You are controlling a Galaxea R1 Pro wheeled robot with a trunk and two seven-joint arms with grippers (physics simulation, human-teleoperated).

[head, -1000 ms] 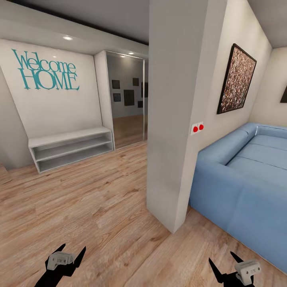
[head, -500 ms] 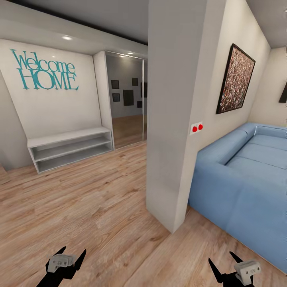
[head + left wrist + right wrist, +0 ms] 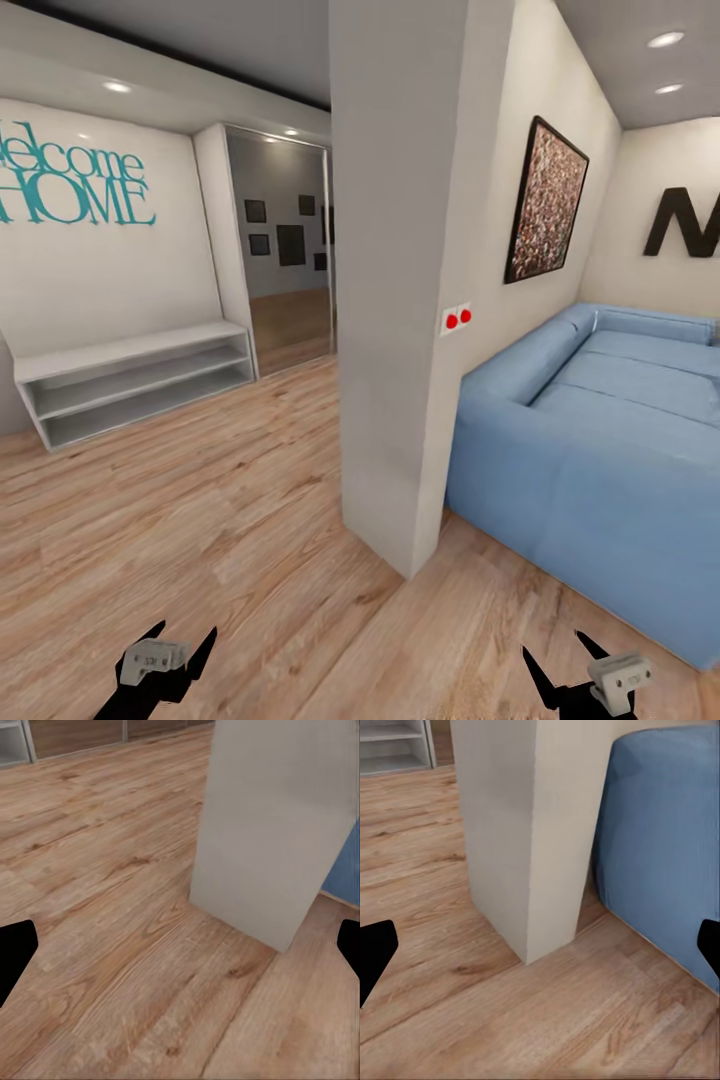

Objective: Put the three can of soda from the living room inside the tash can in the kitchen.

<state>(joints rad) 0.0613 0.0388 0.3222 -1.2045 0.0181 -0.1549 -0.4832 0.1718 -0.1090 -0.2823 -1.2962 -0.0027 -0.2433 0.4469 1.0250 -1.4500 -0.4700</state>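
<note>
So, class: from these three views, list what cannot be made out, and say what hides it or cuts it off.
- Head view: the teal Welcome HOME lettering loses its start at the picture's edge.
- Head view: the black wall letter is cut by the opposite edge, so the word is unreadable.
- Head view: the blue sofa runs out of frame, and the white pillar hides the floor behind it.
- Head view: the dark pictures seen in the mirror are too small to read.

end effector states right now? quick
Left end effector: open, holding nothing.
Right end effector: open, holding nothing.
</note>
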